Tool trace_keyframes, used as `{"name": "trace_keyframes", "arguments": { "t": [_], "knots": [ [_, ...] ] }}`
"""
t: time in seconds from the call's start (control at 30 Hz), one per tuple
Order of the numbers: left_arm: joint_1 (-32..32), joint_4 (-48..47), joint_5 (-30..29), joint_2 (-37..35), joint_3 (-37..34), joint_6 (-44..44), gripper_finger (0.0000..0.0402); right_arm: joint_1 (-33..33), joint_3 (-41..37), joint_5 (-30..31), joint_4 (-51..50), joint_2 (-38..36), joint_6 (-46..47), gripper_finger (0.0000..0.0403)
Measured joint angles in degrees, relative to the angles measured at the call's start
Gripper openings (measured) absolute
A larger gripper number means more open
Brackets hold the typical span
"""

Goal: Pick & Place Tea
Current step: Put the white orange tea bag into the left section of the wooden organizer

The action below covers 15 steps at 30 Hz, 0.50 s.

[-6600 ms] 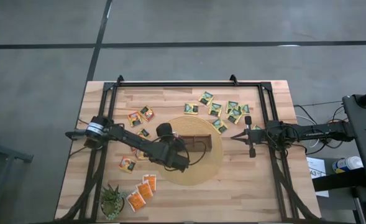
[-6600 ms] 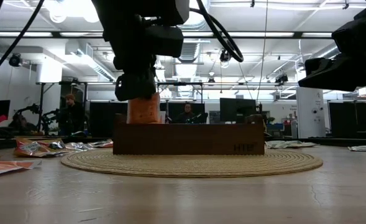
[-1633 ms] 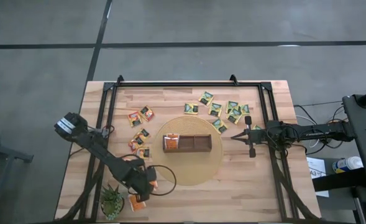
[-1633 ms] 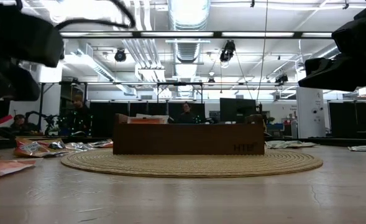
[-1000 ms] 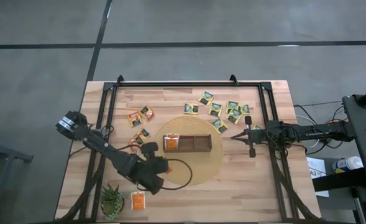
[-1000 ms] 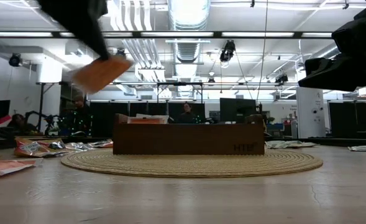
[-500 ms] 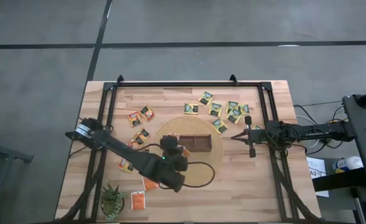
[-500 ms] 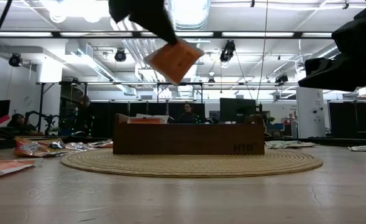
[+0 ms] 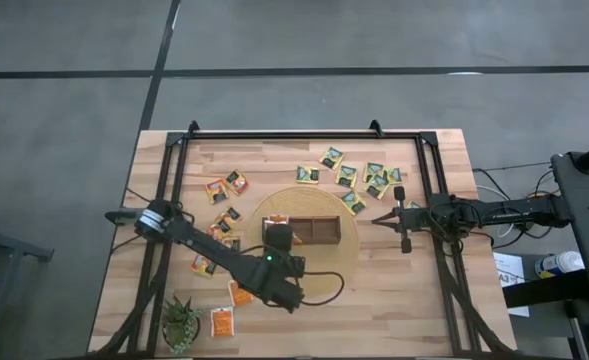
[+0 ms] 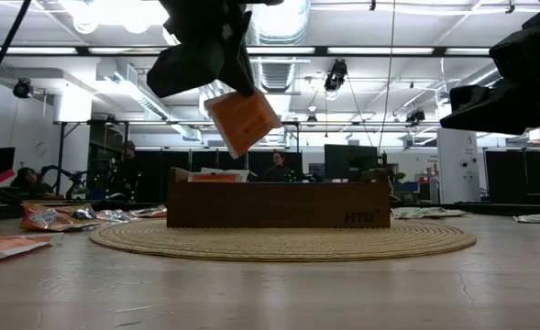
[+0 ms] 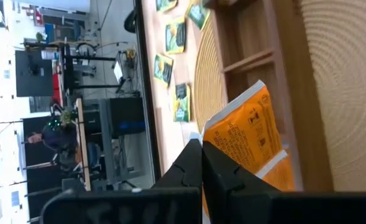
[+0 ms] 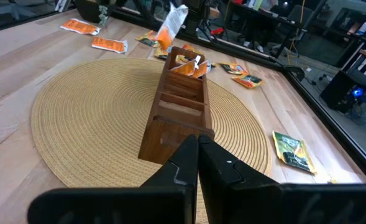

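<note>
Your left arm reaches diagonally across the table from its left edge, wrist raised in the air, and the left gripper (image 11: 201, 163) is pinched closed on an orange tea sachet (image 11: 248, 146). Your right arm lies stretched inward from the right side, right gripper (image 12: 198, 154) closed and empty.

The left end effector (image 9: 281, 238) hangs over the box's (image 9: 312, 231) left end; sachets (image 9: 362, 176) scattered on the worktop (image 9: 274, 160).

Glossy orange sachet (image 10: 243, 121), matt wooden box (image 12: 178, 113) (dark brown), coarse woven mat (image 12: 89, 118).
</note>
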Motion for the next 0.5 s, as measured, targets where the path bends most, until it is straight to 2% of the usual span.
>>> {"name": "trace_keyframes", "arguments": {
  "t": [0.3, 0.5],
  "knots": [
    [0.2, -6.1, 0.7, -0.2, -1.0, -2.8, 0.0, 0.0, 0.0, 0.0, 0.0, 0.0, 0.0, 0.0009],
    [0.6, -7.1, 0.9, -0.2, -3.2, -0.8, 0.0, 0.0, 0.0, 0.0, 0.0, 0.0, 0.0, 0.0009]
  ]
}}
